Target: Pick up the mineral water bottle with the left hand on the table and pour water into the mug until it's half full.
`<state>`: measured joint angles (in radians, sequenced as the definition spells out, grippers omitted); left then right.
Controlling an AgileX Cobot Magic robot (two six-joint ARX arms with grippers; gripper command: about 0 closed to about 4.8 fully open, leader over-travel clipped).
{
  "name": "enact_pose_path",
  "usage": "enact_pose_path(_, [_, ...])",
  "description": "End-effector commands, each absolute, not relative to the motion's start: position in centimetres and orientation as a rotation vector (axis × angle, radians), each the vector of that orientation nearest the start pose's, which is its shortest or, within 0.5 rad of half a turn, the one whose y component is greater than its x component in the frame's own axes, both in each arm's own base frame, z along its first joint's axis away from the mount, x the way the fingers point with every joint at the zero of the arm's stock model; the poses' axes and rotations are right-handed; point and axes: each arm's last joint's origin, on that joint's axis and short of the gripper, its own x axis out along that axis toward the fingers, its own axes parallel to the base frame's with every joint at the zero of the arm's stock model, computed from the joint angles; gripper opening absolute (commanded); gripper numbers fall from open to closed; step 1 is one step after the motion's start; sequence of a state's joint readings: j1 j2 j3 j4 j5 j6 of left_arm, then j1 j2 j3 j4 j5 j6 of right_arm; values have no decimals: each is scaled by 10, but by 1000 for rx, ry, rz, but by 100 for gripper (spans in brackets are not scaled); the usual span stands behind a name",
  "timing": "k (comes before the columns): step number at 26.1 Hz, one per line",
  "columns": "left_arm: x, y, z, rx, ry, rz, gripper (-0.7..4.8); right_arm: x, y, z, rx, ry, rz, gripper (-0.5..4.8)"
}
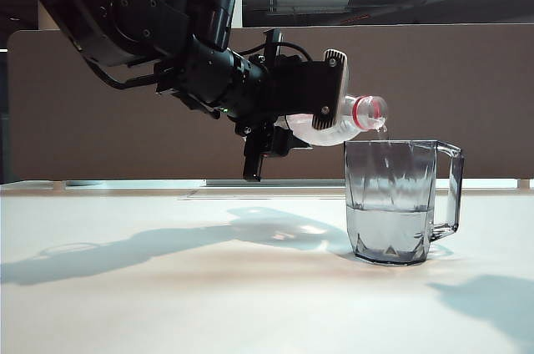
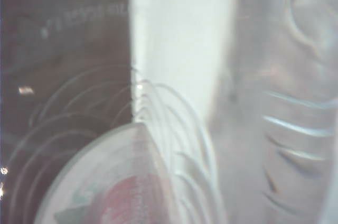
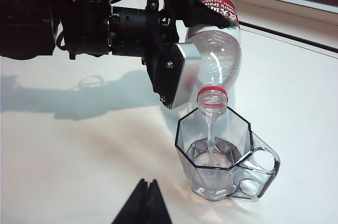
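Observation:
My left gripper [image 1: 304, 120] is shut on the mineral water bottle [image 1: 342, 124] and holds it tilted, almost level, above the table [image 1: 167, 304]. The bottle's red-ringed mouth [image 1: 371, 110] hangs just over the rim of the clear grey mug [image 1: 400, 204]. A thin stream of water [image 3: 212, 131] falls into the mug [image 3: 216, 155], which stands about half full. In the right wrist view the silver finger pad [image 3: 179, 73] presses the bottle [image 3: 216, 49] at its side. The left wrist view is filled by the blurred bottle [image 2: 158, 155]. My right gripper [image 3: 148, 184] is shut and empty, hovering short of the mug.
A brown partition [image 1: 467, 87] runs along the table's far edge. The mug's handle [image 1: 455, 187] points right in the exterior view. Shadows of both arms lie on the white tabletop.

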<state>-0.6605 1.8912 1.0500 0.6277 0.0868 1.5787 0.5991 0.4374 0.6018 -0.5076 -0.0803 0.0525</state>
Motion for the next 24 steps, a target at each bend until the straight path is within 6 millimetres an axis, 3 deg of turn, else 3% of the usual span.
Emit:
enact_pose_path(1, [318, -252, 203, 1444, -440, -721, 227, 84, 60, 286, -33, 332, 668, -8])
enact_pose_path(12, [310, -261, 204, 1295, -395, -764, 227, 84, 60, 286, -33, 332, 668, -8])
enact_pose_path(20, [309, -245, 227, 786, -201, -756, 227, 84, 60, 286, -33, 332, 668, -8])
enact_pose_path(24, [309, -222, 240, 504, -69, -721, 227, 84, 60, 286, -33, 332, 668, -8])
